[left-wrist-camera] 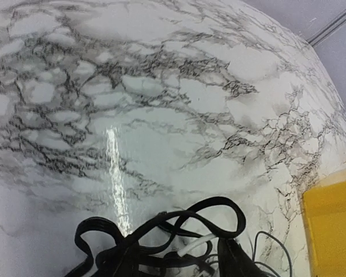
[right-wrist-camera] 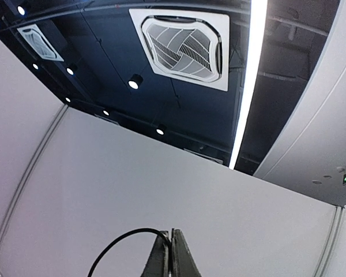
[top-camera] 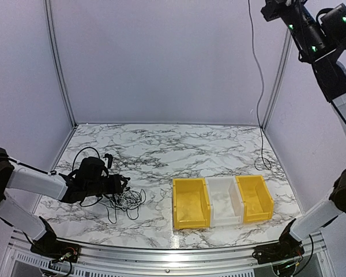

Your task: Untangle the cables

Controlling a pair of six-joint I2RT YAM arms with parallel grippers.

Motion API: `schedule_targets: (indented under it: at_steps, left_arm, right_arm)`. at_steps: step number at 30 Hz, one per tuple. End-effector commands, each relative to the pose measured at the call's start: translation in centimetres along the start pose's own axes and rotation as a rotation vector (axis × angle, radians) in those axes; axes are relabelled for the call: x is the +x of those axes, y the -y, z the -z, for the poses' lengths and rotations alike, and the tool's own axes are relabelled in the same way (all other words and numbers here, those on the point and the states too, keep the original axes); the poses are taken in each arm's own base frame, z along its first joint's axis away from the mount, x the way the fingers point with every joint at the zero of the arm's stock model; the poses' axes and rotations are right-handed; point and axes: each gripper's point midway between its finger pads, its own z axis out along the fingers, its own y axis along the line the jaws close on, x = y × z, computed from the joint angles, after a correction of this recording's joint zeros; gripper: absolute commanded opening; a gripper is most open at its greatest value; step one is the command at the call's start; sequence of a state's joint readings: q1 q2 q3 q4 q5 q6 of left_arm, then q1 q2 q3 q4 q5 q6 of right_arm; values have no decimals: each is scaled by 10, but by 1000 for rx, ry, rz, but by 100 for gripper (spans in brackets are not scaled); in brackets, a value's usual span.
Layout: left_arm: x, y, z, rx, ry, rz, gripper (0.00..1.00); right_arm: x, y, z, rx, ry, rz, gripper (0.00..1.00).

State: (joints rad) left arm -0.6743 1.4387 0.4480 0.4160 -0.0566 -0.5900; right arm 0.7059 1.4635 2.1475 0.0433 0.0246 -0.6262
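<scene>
My right pincer (right-wrist-camera: 169,248) clenched on black cable (top-camera: 259,86), raised high far right. My left pincer (top-camera: 120,186) released, jaws apart over tangle (top-camera: 126,199), near left of table (top-camera: 161,150). I'd pin tangle, then pull slowly.

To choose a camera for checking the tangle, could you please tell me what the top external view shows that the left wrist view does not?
Only top external: the left arm and right arm, the white bin, the right-hand yellow bin, and a black cable hanging down to the marble table. Only left wrist: a close look at a white cord lying among black loops. Both: the table, the tangle and the left-hand yellow bin.
</scene>
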Motion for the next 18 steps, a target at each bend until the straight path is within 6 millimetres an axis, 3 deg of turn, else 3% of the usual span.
schedule_targets:
  at_steps: [1,4,9,13,18]
  left_arm:
    - [-56,19,21,-31,99,22,56]
    - [-94,23,35,-125,157,-39,67]
    - [-177,34,69,-224,324,-155,98]
    - [-225,44,95,-218,408,-142,99]
    - [-242,42,103,-284,395,-189,99]
  right_arm:
    - [38,10,7,33,-135,88,0]
    - [52,-2,15,-29,-180,125,0]
    - [73,-33,28,-152,-205,151,0]
    - [88,-53,28,-220,-226,91,0]
    - [89,-74,25,-292,-215,26,0]
